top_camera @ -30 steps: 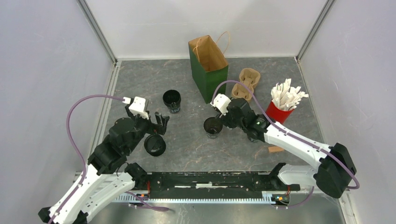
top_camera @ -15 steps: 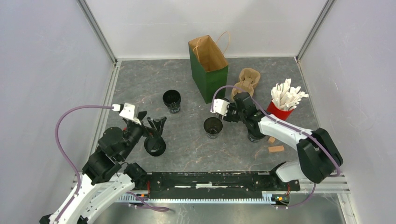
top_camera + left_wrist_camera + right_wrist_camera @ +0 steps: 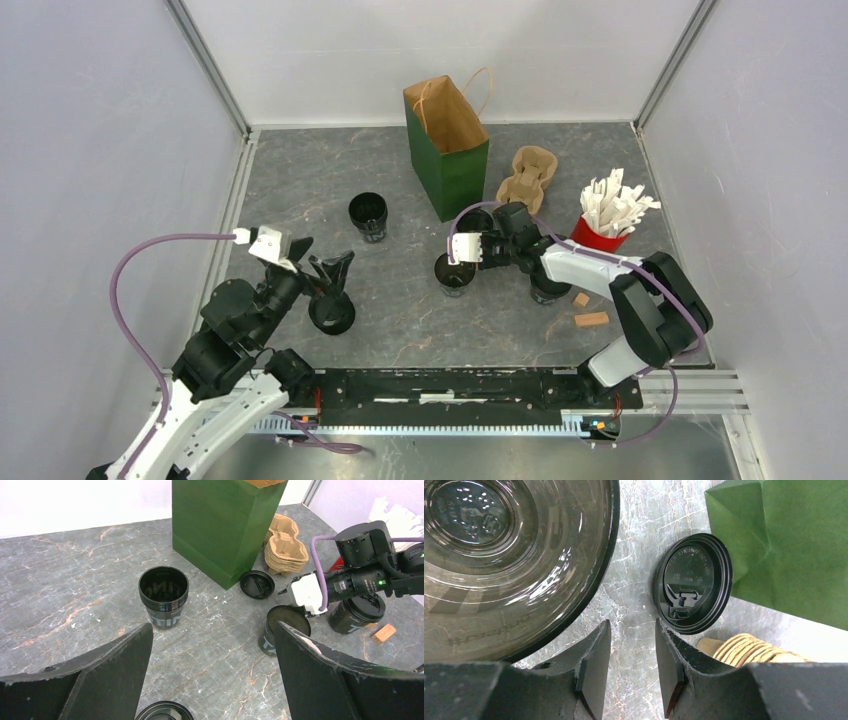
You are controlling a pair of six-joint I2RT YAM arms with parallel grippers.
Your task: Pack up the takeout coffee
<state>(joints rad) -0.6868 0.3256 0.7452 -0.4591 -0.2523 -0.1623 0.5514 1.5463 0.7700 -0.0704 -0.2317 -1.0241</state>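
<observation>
Two lidless black cups stand on the table, one at centre left [image 3: 368, 215] [image 3: 163, 595] and one in the middle [image 3: 455, 272] [image 3: 282, 630] [image 3: 499, 555]. A lidded cup [image 3: 332, 312] [image 3: 162, 712] stands just below my left gripper [image 3: 335, 270] [image 3: 212, 680], which is wide open and empty. Another lidded cup [image 3: 548, 285] [image 3: 357, 612] stands beneath my right arm. My right gripper [image 3: 478, 232] [image 3: 632, 625] is narrowly open and empty, low over the table between the middle cup and a loose black lid [image 3: 257, 584] [image 3: 692, 582].
The green paper bag [image 3: 447, 150] [image 3: 225, 525] [image 3: 794, 545] stands open at the back. The tan cup carrier [image 3: 527, 180] [image 3: 285, 547] lies to its right. A red cup of white packets [image 3: 600, 235] stands further right. Small brown blocks [image 3: 590, 320] lie near the front.
My right arm has folded in and its gripper has swung left, down behind the middle cup near the loose lid. My left gripper has drifted left and nearer, staying open.
</observation>
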